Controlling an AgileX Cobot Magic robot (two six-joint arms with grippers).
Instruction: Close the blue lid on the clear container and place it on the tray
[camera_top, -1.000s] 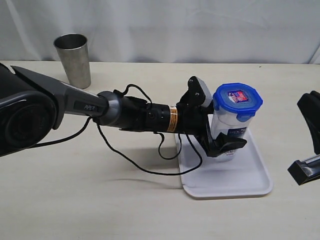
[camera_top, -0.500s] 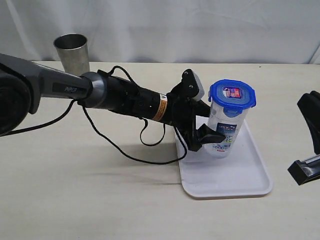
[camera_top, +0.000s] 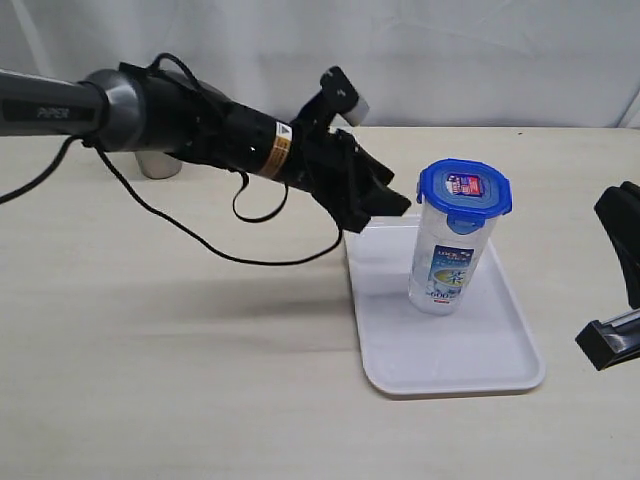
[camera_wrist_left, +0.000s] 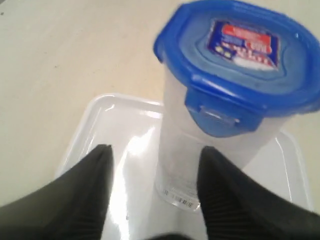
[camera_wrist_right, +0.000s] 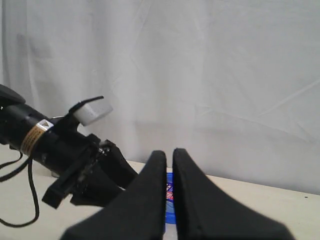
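The clear container (camera_top: 445, 265) stands upright on the white tray (camera_top: 500, 350) with the blue lid (camera_top: 464, 188) seated on top, its flaps down. My left gripper (camera_top: 385, 205) hovers above the tray's far left corner, a little left of the container and not touching it. In the left wrist view the lid (camera_wrist_left: 240, 55) and container (camera_wrist_left: 180, 135) lie beyond my left gripper (camera_wrist_left: 156, 148), which is open with nothing between its fingers. My right gripper (camera_wrist_right: 169, 151) is shut and empty, held still in the air at the right.
A steel cup (camera_top: 160, 165) stands at the back left, mostly hidden behind the left arm (camera_top: 190, 125). A black cable (camera_top: 230, 250) hangs from that arm down to the table. White cloth hangs behind the table.
The left gripper has let go of the container, risen and drawn back to the left, its jaws narrowing. The container still stands upright on the tray. The right arm has not moved.
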